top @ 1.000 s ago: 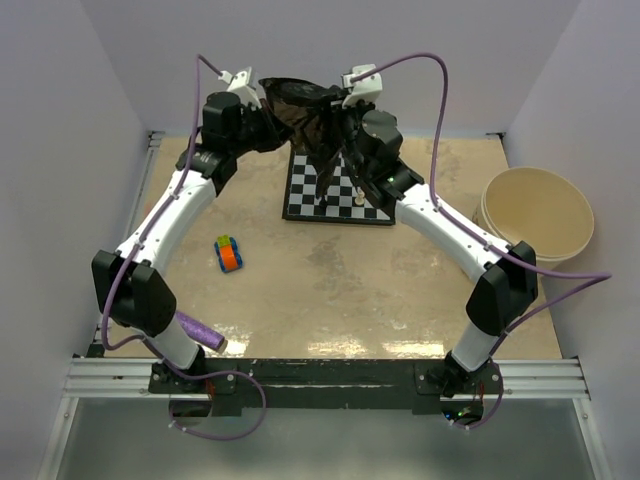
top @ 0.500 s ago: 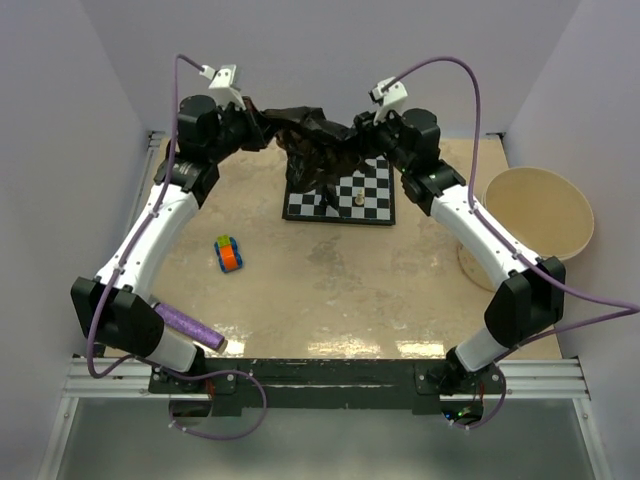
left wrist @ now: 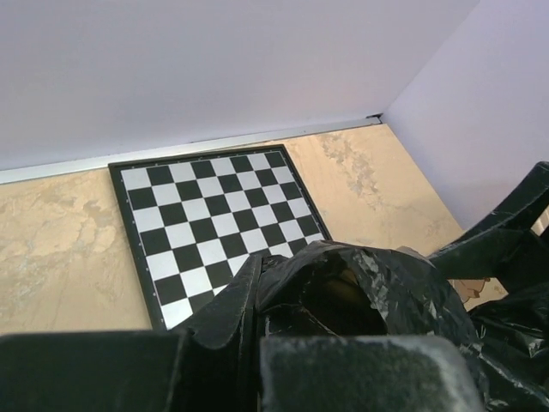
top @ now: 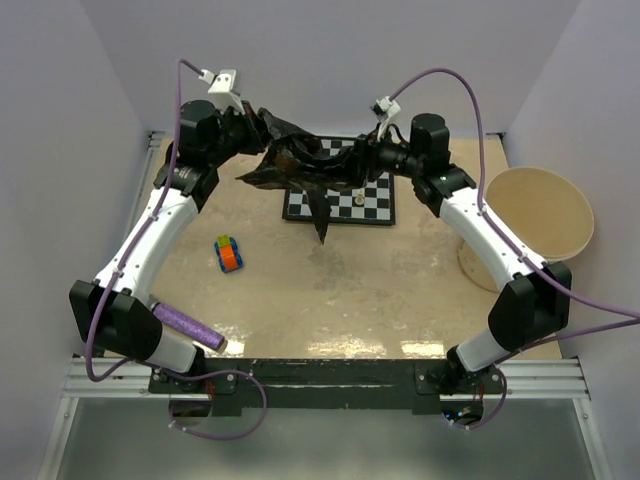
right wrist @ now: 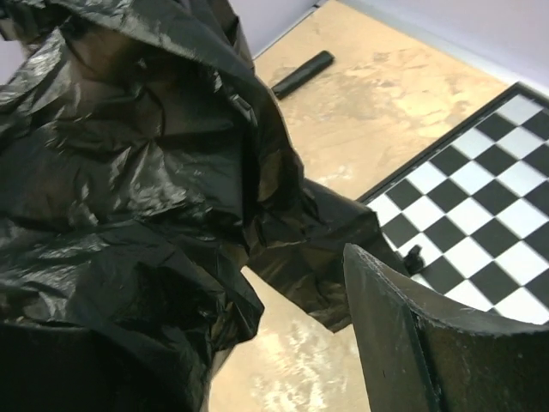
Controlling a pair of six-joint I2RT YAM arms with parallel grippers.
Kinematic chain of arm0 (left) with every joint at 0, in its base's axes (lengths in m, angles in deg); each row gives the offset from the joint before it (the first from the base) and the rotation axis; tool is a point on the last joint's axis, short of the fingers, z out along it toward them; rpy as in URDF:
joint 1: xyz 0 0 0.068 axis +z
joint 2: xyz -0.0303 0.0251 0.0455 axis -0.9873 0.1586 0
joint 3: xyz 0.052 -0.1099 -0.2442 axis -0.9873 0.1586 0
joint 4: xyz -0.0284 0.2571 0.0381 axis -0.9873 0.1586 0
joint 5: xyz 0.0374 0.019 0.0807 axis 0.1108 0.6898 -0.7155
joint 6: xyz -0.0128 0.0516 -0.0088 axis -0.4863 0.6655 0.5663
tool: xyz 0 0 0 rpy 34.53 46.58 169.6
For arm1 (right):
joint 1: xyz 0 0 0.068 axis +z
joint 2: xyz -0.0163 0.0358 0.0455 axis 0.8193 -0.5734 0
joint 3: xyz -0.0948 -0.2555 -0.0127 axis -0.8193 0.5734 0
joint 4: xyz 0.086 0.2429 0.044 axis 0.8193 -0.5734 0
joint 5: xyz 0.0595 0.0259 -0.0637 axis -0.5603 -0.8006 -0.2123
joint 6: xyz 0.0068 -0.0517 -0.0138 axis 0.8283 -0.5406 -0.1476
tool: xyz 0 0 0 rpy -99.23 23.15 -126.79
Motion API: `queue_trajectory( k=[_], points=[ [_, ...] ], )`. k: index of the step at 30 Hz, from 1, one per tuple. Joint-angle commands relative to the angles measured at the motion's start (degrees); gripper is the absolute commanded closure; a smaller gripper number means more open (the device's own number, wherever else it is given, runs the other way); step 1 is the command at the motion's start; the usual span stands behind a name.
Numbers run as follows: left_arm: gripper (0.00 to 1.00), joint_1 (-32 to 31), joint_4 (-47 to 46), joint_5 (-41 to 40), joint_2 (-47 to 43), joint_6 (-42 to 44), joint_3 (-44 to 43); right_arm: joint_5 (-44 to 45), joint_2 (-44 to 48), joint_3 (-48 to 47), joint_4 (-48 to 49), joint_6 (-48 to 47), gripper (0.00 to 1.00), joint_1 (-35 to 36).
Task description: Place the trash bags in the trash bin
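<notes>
Three pale walls (top: 330, 50) around mottled beige tabletop (top: 330, 290)

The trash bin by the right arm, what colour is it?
The trash bin is plain cream-beige, clearest in the top external view.

We count one crumpled black trash bag (top: 300, 168), one short black roll (right wrist: 302, 75), one cream trash bin (top: 545, 205) at right, one chessboard (top: 372, 196), one purple roll (top: 188, 328) at lower left, and one small multicoloured toy (top: 230, 253).
</notes>
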Motion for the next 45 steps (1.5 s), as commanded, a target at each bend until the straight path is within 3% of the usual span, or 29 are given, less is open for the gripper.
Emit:
queue_trajectory(
  k=[1,6,8,13,16,29,38,45],
  points=[
    [1.0,0.4,-2.0,-2.8,-2.7,2.4,0.3,-6.0,3.3,0.3,3.0,5.4,0.33,-0.8],
    [1.0,0.4,-2.2,-2.5,-3.1,2.7,1.0,-11.2,4.2,-0.2,3.7,4.9,0.15,-0.9],
    [1.0,0.4,-3.3,-1.6,-3.6,1.5,2.2,-11.1,4.5,0.5,5.7,5.1,0.17,-0.9],
    [1.0,0.4,-3.4,-2.9,-3.8,0.1,2.4,-1.9,4.0,1.2,-0.9,1.0,0.28,-0.8],
    [1.0,0.5,-3.1,-3.1,-3.8,-0.5,1.7,-2.8,3.8,4.9,0.5,1.4,0.29,-0.6],
    [1.0,0.5,-2.4,-6.4,-5.4,-4.0,0.1,-2.1,0.8,3.7,2.1,-2.6,0.28,4.9],
    [1.0,1.5,-2.3,-9.5,-5.8,-8.6,-4.3,6.8,-1.2,0.2,6.1,-0.7,0.27,6.3],
    [1.0,1.7,-2.1,-9.3,-5.5,-9.8,-6.7,-0.9,-6.3,-5.4,12.1,3.2,0.25,8.0]
  ],
)
